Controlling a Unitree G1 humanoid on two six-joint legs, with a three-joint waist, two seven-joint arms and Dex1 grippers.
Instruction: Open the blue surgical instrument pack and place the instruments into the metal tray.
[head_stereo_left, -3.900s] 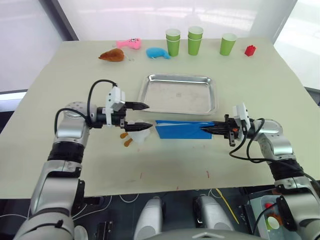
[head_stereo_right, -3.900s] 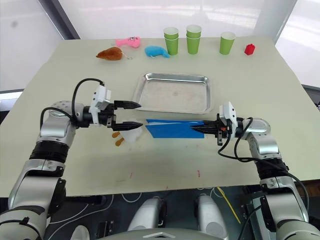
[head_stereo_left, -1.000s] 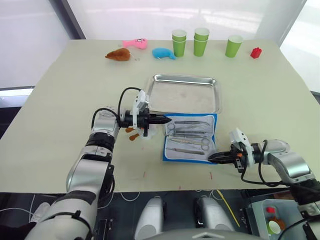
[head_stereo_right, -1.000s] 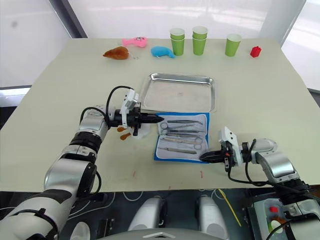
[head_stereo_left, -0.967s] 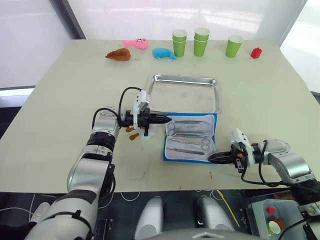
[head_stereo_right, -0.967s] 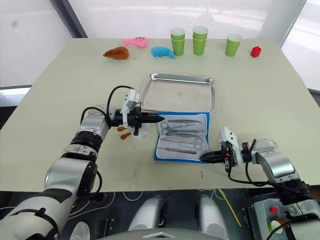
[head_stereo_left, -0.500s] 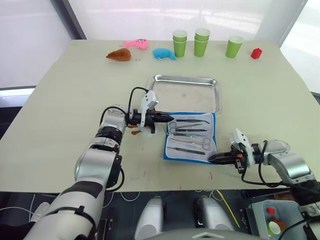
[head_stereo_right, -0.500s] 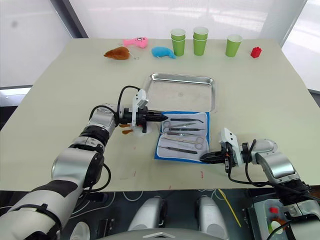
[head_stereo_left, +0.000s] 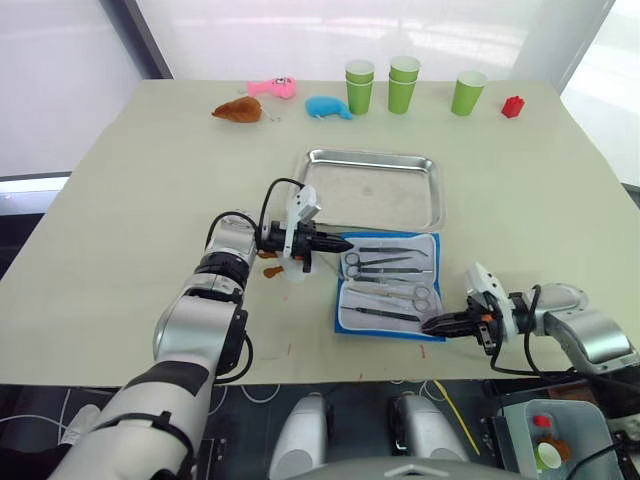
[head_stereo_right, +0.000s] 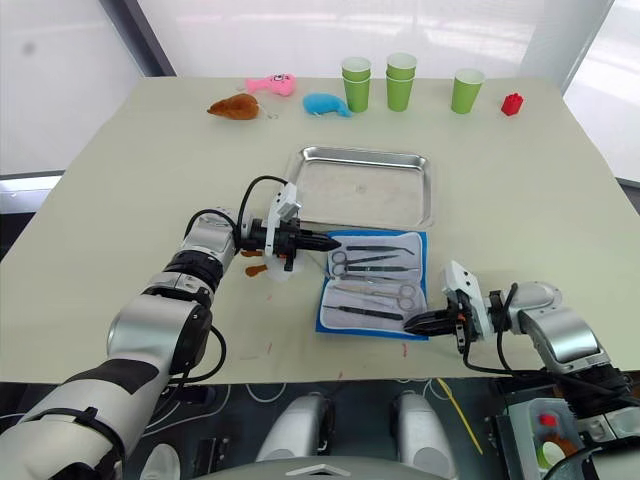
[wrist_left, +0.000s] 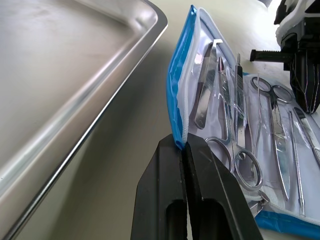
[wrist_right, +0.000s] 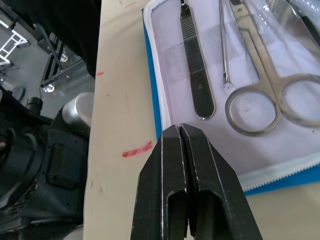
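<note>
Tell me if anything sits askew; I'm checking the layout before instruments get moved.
The blue surgical instrument pack lies open but skewed to the metal tray. The left end effector pinches one edge, lifting it off the table. The instruments lie in their pockets.

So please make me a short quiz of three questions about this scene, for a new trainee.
1. True or false: the blue surgical instrument pack lies open with the instruments inside it.
2. What lies in the metal tray? A) scissors B) a green cup C) nothing
3. Which corners of the pack do the left gripper and the right gripper touch?

Key
1. True. The pale lining faces up and the silver tools lie in their pockets.
2. C. No instrument is in the tray yet.
3. The left gripper pinches the corner next to the tray; the right gripper presses on the opposite corner, towards the table's front edge. Only the left gripper's fingers are closed on the edge.
</note>
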